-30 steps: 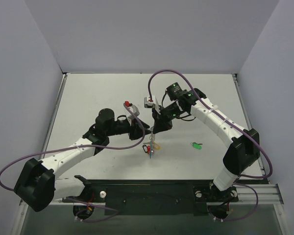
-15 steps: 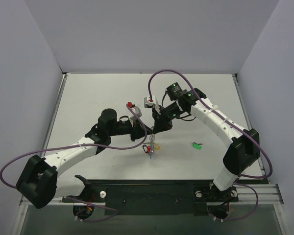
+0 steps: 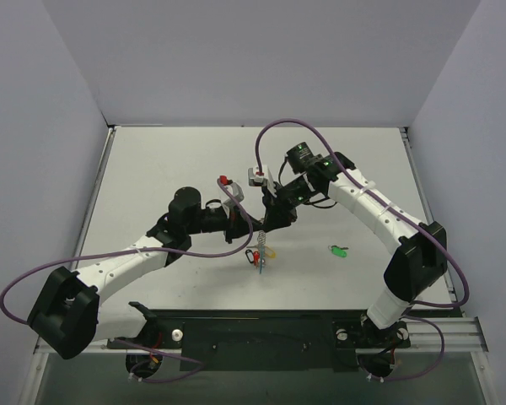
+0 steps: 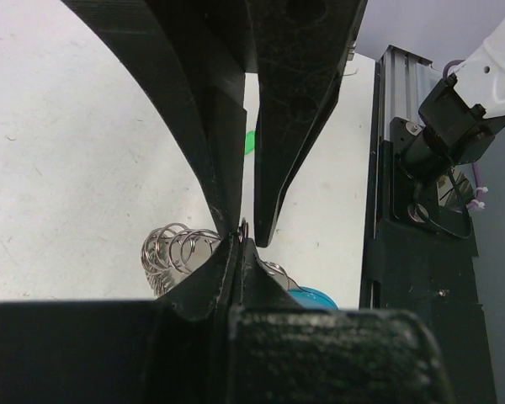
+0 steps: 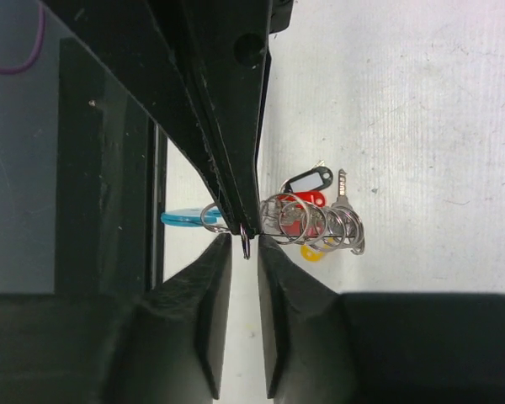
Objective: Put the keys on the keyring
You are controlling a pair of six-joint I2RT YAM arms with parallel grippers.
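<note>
The keyring (image 3: 260, 246) is a coil of silvery rings (image 5: 316, 223) carrying a light-blue tag (image 5: 181, 219), red, white and yellowish tags and a silver key (image 5: 342, 181). It hangs where both grippers meet. My left gripper (image 4: 240, 240) is shut on a thin end ring of the coil (image 4: 172, 252). My right gripper (image 5: 245, 244) is slightly open, with that same end ring between its fingertips and a gap on each side. The bright green key (image 3: 336, 251) lies alone on the table to the right, and also shows in the left wrist view (image 4: 250, 141).
The white table (image 3: 152, 169) has grey walls on three sides. A black rail with the arm bases (image 3: 261, 337) runs along the near edge. Purple cables loop over both arms.
My left arm has shifted slightly right toward the keyring. The right arm, the keyring and the green key have stayed put.
</note>
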